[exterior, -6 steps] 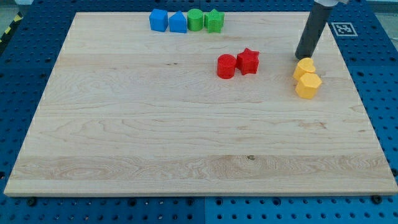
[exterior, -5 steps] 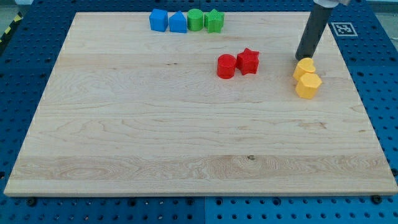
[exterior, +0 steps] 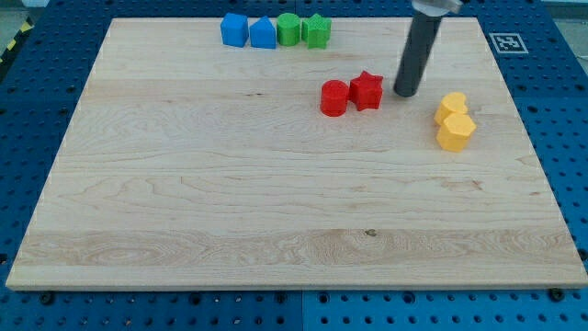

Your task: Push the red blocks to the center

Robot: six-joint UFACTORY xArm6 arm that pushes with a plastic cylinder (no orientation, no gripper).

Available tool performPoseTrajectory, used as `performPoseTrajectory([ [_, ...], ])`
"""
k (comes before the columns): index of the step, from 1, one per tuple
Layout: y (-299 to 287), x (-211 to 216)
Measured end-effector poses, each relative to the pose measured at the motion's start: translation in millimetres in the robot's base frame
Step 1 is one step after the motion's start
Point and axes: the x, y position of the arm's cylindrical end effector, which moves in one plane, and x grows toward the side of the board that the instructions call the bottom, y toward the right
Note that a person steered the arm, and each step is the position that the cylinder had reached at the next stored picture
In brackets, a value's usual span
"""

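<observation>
My tip (exterior: 405, 93) rests on the worktop (exterior: 184, 211) just right of the red star (exterior: 367, 90), which touches the red cylinder (exterior: 334, 97) in the view's upper middle. There is no hand, only a rod.

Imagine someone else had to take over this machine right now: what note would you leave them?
My tip sits just to the view's right of the red star block, not yet touching it. The red cylinder block touches the star's left side. Both reds lie toward the view's top and right of the board's middle. Nothing pushed to the center yet. Left to do: push both reds down and leftward to the center. The two yellow blocks sit farther right.
</observation>
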Motion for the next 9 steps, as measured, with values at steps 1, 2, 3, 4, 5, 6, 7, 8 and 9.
performPoseTrajectory([
  [1,-31.4,-0.8],
  [2,-40.6,-0.8],
  [3,-44.4,-0.8],
  [4,-49.4,-0.8],
  [5,-59.6,-0.8],
  [6,-69.6,-0.9],
  [7,-79.8,-0.9],
  [8,-89.6,-0.9],
  [9,-90.6,-0.9],
])
